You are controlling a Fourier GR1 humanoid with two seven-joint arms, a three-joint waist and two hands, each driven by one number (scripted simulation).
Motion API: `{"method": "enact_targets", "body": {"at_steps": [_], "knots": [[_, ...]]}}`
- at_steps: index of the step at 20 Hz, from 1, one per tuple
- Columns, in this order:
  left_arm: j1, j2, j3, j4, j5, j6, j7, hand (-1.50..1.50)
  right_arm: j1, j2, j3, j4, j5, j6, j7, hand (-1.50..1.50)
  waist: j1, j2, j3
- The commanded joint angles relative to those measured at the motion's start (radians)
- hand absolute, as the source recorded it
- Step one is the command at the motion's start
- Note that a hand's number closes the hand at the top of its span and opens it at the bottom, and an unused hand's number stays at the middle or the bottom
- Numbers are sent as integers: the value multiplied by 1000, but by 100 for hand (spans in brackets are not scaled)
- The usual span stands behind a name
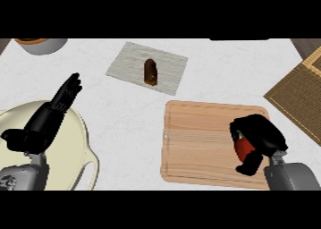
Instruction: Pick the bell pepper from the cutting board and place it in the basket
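White counter [123, 120] spreads below you; your right hand [258, 138] curls round the red bell pepper [242, 146] over the wooden cutting board [196, 143]. Your left hand [47, 118] rests spread, and the woven basket [305, 98] sits right.

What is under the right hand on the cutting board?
The red bell pepper, partly showing beneath the curled right hand; most of it is covered, resting over the cutting board.

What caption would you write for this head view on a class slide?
Right hand curls its fingers round the red bell pepper on the cutting board; the basket waits at right.
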Motion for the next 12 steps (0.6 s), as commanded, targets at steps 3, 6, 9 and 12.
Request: {"method": "enact_targets", "body": {"at_steps": [3, 6, 9, 12], "knots": [[-6, -6, 4, -1, 6, 5, 7, 0, -43, 189, -193, -13, -1, -110, 506, 150, 8, 9, 14], [-33, 3, -5, 16, -1, -9, 2, 0, -108, 192, -148, -29, -108, -196, 709, 150, 40, 13, 16], [-56, -35, -51, -1, -18, 5, 26, 0, -163, 194, -65, -60, -263, -333, 856, 150, 57, 8, 18], [-51, -6, -4, 40, 6, -10, -3, 0, -240, 194, -19, -161, -306, -504, 925, 150, 53, 6, 16]]}}
